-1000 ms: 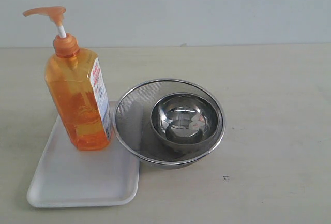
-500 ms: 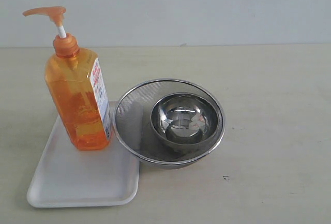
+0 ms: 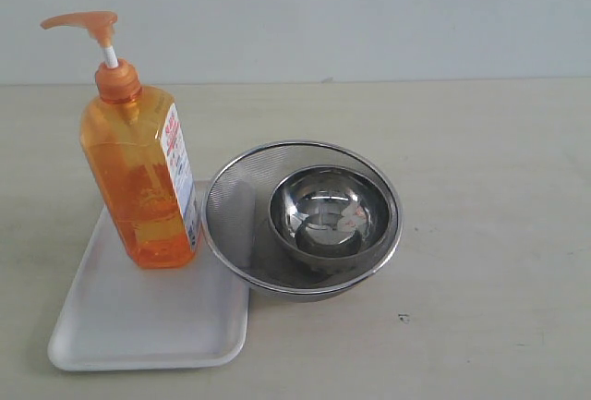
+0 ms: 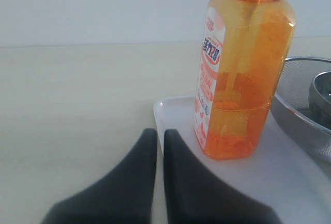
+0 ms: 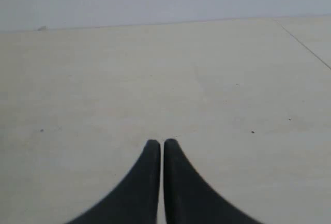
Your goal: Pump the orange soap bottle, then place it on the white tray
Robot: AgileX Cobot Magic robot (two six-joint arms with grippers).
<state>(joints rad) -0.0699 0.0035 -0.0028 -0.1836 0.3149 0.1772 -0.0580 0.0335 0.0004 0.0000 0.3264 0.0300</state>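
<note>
One bottle [image 3: 138,178] stands up straight on the far end of the tray [image 3: 138,326], base flat on the white, so the put-down part looks done to me. It's tall, see-through orange, w/ soap in the lower part and a white label on the side that faces the mesh bowl [image 3: 231,211]. Its orange pump head sits high on a white stem, and the spout points away from the bowls. I can't tell if it's been pumped. The mesh bowl is just beside the bottle, its rim seems to lie over the tray's edge, and a small steel bowl [image 3: 328,211] sits inside it. The bottle is close ahead of the L gripper [image 4: 160,133], not touching. That gripper is pinched closed and holds nothing, w/ its tips near the tray's edge. The R gripper [image 5: 159,144] is pinched closed too, empty, and its view shows only bare table [image 3: 480,187], so the L arm is nearer. The bottle's long side runs up and down, so a push would have to come from above, and the head is higher than the L gripper's view shows.
</note>
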